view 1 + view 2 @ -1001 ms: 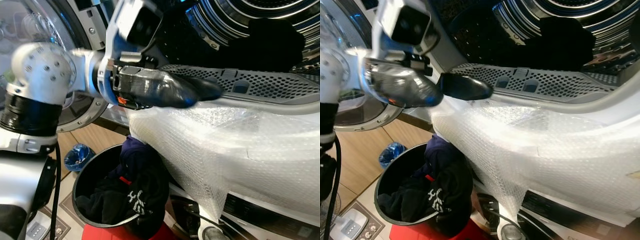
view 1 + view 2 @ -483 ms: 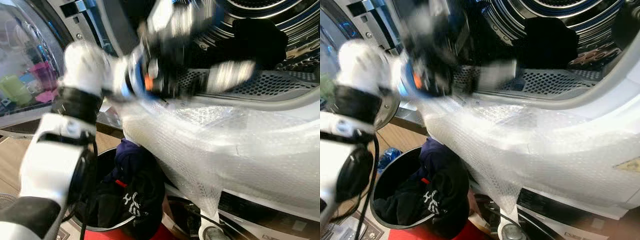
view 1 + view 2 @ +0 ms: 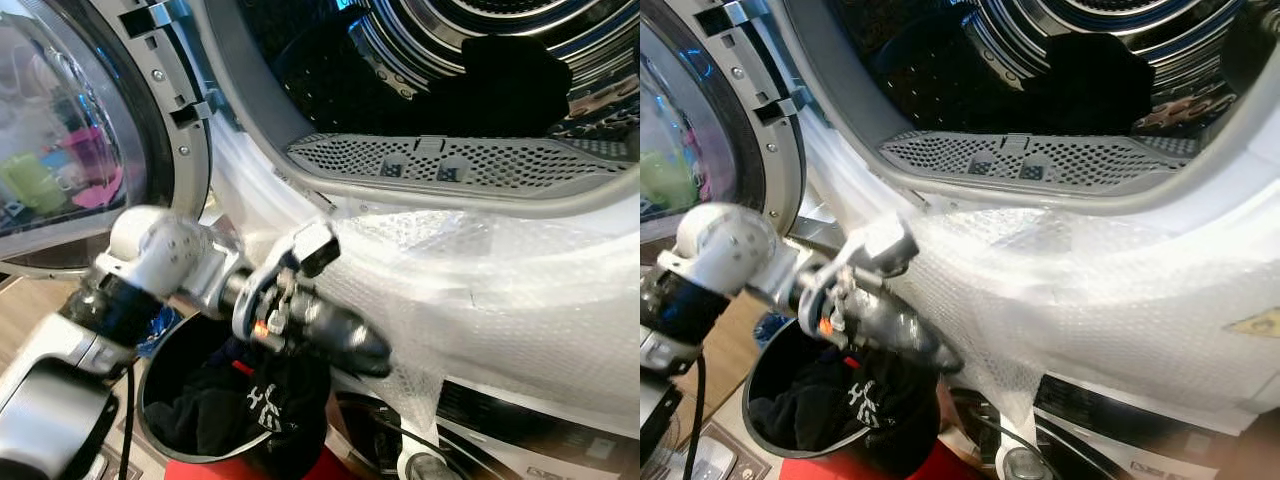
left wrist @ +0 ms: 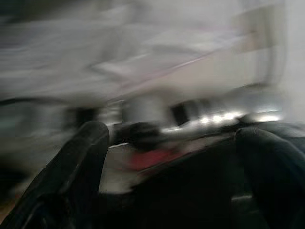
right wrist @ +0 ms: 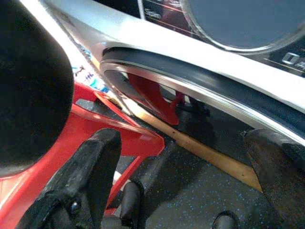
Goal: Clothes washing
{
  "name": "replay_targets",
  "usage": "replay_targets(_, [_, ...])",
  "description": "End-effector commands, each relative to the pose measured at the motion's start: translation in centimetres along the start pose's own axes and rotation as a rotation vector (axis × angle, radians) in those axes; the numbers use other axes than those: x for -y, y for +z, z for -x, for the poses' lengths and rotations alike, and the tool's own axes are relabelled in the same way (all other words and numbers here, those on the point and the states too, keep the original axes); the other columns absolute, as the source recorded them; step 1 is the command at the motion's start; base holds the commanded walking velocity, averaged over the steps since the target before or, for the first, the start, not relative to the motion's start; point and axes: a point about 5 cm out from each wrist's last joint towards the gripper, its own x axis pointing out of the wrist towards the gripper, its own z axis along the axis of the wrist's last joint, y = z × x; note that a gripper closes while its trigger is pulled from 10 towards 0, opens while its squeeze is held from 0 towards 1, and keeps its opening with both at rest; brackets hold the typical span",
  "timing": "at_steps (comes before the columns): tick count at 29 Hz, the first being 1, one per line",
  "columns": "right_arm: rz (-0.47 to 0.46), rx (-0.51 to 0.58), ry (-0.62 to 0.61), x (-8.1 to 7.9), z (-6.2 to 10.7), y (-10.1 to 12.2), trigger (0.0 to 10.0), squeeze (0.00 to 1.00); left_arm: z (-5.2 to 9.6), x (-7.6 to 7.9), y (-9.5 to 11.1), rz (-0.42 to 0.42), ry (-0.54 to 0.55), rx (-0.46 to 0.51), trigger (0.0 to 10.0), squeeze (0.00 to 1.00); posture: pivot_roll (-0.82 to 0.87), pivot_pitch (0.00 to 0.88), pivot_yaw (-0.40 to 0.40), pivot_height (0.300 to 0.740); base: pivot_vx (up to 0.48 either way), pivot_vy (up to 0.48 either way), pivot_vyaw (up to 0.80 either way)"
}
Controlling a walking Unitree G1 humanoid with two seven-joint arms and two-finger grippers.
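Note:
The washer drum (image 3: pixel 450 40) stands open, with a dark garment (image 3: pixel 520 85) lying inside it. Below the opening, a round black basket (image 3: pixel 150 375) on a red stand holds dark clothes (image 3: pixel 255 405), one with white print. My left gripper (image 3: pixel 352 345) hangs just over the basket's far rim, against the bubble wrap, fingers pointing right. In the blurred left wrist view its fingers (image 4: pixel 83 152) stand apart and open, a dark mass below them. My right gripper (image 5: pixel 183 143) is open and empty, low beside the red stand (image 5: pixel 128 138).
Bubble wrap (image 3: pixel 500 300) drapes over the washer's front below the perforated grey door lip (image 3: pixel 450 160). The glass door (image 3: pixel 70 130) is swung open at the left. A blue bag (image 3: pixel 770 325) lies on the wooden floor behind the basket.
My left arm has swung down from the drum's lip to just above the basket. The camera has shifted slightly.

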Motion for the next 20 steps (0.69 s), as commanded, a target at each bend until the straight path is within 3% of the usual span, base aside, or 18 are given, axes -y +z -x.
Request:
replay_targets(1, [-0.006,-0.025,0.025,-1.1,0.1,-0.7,10.0,0.0,1.1,-2.5,-1.8,-0.021,0.156,-0.004,10.0,0.0,0.17,0.0,0.272,0.74,0.0,0.0,0.0])
replay_targets(2, [-0.006,-0.025,0.025,-1.1,0.1,-0.7,10.0,0.0,1.1,-2.5,-1.8,-0.021,0.156,-0.004,10.0,0.0,0.17,0.0,0.272,0.74,0.0,0.0,0.0])
replay_targets(3, [-0.005,-0.029,0.026,-1.1,0.2,-0.9,10.0,0.0,1.5,-4.1,-2.7,-0.032,0.244,0.002,10.0,0.0,0.17,0.0,0.272,0.74,0.0,0.0,0.0])
replay_targets(6, [-0.004,-0.036,0.026,-1.2,0.2,-1.2,10.0,0.0,2.2,-6.5,-4.4,-0.066,0.388,0.004,10.0,0.0,0.17,0.0,0.275,0.74,0.0,0.0,0.0])
replay_targets(9, [-0.004,-0.038,0.027,-1.2,0.2,-1.3,10.0,0.0,2.6,-7.4,-4.8,-0.093,0.436,0.023,10.0,0.0,0.16,0.0,0.276,0.74,0.0,0.0,0.0])
replay_targets(11, [-0.001,-0.043,0.028,-1.1,0.2,-1.6,10.0,0.0,3.1,-8.7,-5.1,-0.133,0.544,0.057,10.0,0.0,0.16,0.0,0.274,0.74,0.0,0.0,0.0])
replay_targets(12, [0.004,-0.053,0.029,-1.1,0.3,-2.0,10.0,0.0,3.3,-9.7,-4.8,-0.155,0.641,0.134,10.0,0.0,0.16,0.0,0.271,0.74,0.0,0.0,0.0])
replay_targets(16, [0.008,-0.063,0.028,-1.1,0.4,-2.6,10.0,0.0,3.2,-10.2,-4.3,-0.228,0.751,0.201,10.0,0.0,0.16,0.0,0.27,0.74,0.0,0.0,0.0])
replay_targets(20, [0.019,-0.076,0.03,-1.0,0.5,-3.1,10.0,0.0,2.6,-9.4,-3.5,-0.335,0.809,0.243,10.0,0.0,0.17,0.0,0.267,0.74,0.0,0.0,0.0])
